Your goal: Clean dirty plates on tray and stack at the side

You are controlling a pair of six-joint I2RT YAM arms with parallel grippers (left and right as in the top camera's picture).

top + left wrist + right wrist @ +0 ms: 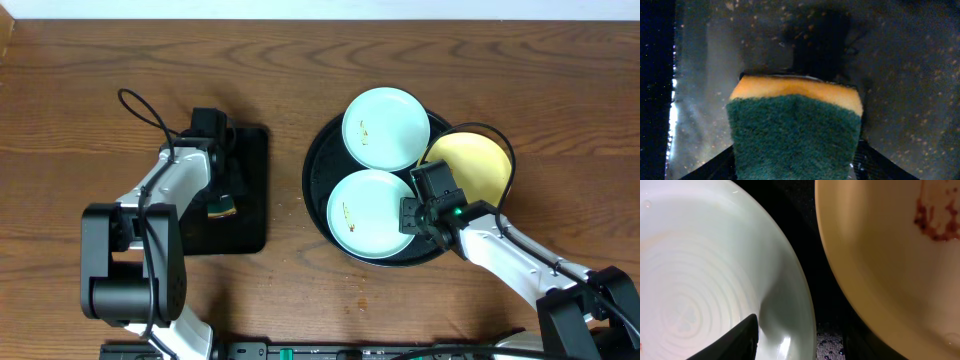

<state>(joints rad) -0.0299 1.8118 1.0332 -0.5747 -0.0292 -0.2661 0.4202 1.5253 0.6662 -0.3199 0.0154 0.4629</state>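
Two hands in play, each at its own station. Lower left of the overhead view, the left hand hangs over the small rectangular tray. Its wrist camera is filled by the sponge, green scouring face toward the lens and yellow foam behind. The sponge sits between the fingers, but I cannot tell whether they are clamped on it or just bracketing it. It's parked there, I'd say, as the wiping tool. Its long axis runs up the wrist frame, along the hand's reach, and the tray's long side runs top to bottom in the overhead view.

Over to the right hand, reaching in from the lower right. It's low over the round black tray, in the gap between two plates. The jaws read as partly spread and gripping nothing. One finger lies over the inner slope of the lower blue plate, with the rim running between the fingers. That looks like a line-up for an edge pinch, the sensible way to lift a flat dish.

Just beyond, at centre right, the yellow plate overhangs the tray's rim, with a reddish-brown smear at the upper right of the wrist view. Farthest off, upper centre, the upper blue plate carries faint specks. All three lie flat, bowls up. Being round, they point nowhere and have no long axis. None is stacked on the table yet.
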